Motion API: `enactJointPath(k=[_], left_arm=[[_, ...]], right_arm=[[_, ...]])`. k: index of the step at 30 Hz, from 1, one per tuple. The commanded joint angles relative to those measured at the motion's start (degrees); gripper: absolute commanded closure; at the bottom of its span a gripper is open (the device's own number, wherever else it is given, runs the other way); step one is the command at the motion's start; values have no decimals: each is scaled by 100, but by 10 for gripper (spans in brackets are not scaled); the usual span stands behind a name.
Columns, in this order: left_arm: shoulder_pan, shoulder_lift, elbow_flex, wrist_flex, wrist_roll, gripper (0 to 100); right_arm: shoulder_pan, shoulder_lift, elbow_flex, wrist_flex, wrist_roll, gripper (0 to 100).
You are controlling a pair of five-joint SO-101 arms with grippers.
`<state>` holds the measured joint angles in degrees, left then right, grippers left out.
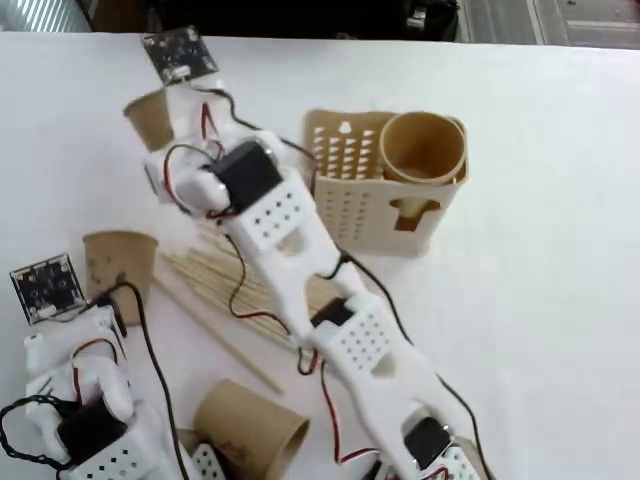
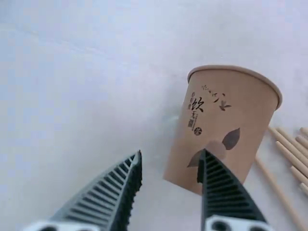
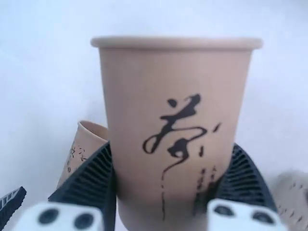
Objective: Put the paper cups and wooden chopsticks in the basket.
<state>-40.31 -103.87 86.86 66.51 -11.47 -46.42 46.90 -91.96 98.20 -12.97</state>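
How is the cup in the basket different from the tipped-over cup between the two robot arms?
The cup in the basket stands upright with its opening facing up, while the tipped-over cup lies on its side with its opening facing sideways. The first sits inside the basket. The second rests on the table, outside it. Both are brown paper cups.

High cam: fixed, off the arms, looks steeply down on bench, takes in both arms and the work area. Left wrist cam: low, just behind left tool, faces near cup and chopsticks; high cam shares both. Right wrist cam: v. close behind right tool, faces far cup, also in high cam.
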Motion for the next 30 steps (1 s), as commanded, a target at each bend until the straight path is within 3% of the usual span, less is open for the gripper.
enactJointPath(k=[1, 7, 17, 25, 30], left_arm=[[-31, -66, -176, -123, 0, 800], [-22, -66, -176, -123, 0, 800], [-22, -66, -176, -123, 9, 800], [-22, -66, -167, -123, 9, 800], [-22, -66, -167, -123, 18, 799]], right_arm=[[75, -1007, -158, 31, 211, 844], [312, -2246, -105, 31, 888, 844], [1684, -3873, 167, 57, 1459, 844], [2246, -6026, 3086, 22, 1495, 843], [2923, -6774, 4949, -840, 1477, 843]])
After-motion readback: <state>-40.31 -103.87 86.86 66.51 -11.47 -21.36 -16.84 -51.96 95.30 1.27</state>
